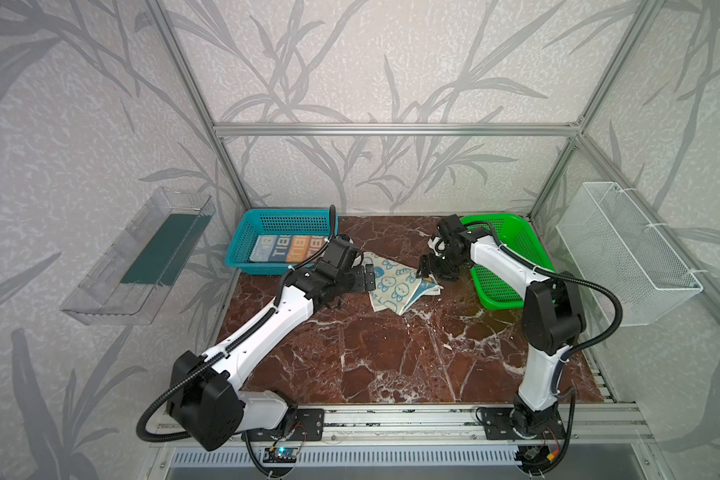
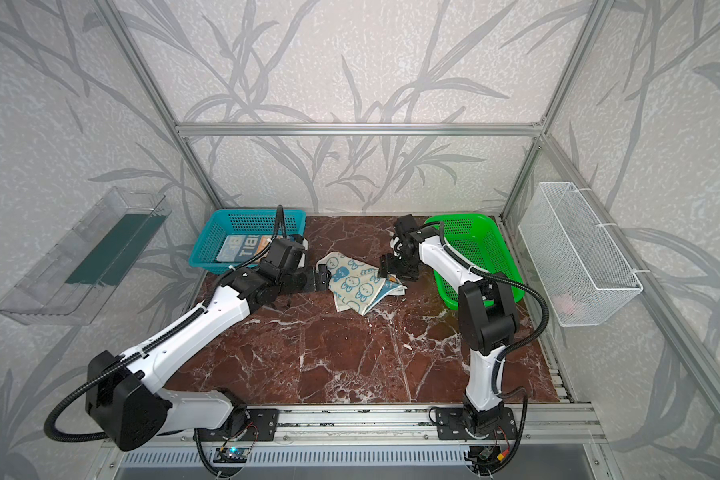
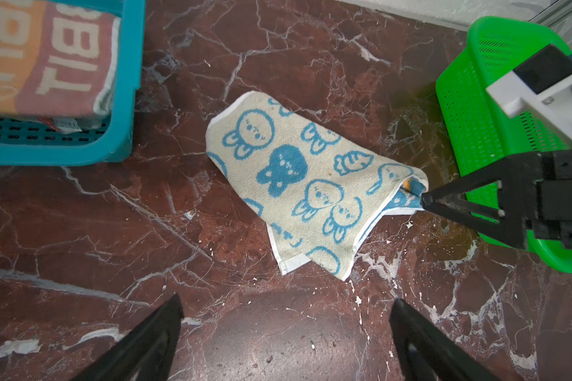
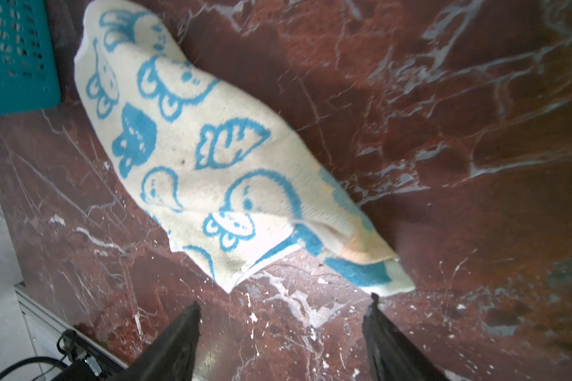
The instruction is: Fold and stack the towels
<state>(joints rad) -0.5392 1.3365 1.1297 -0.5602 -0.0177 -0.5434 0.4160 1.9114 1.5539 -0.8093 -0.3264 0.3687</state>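
Note:
A cream towel (image 1: pixel 398 286) printed with blue bunnies lies loosely folded on the marble table (image 1: pixel 391 353), its layers uneven; it shows in both top views and in both wrist views (image 3: pixel 304 184) (image 4: pixel 212 171). Folded towels (image 1: pixel 287 248) with lettering bands, orange and pink among them (image 3: pixel 47 59), lie in the blue basket. My left gripper (image 1: pixel 368 277) (image 3: pixel 286 303) stands wide open just left of the cream towel, over bare table. My right gripper (image 1: pixel 427 274) (image 4: pixel 284 303) is open at the towel's right corner, nothing between its fingers; one fingertip (image 4: pixel 373 298) is right at the corner's edge.
The blue basket (image 1: pixel 281 216) stands at the back left and a green basket (image 1: pixel 512 266) at the back right, behind my right arm. A white wire basket (image 1: pixel 624 249) hangs on the right wall and a clear bin (image 1: pixel 142 257) on the left wall.

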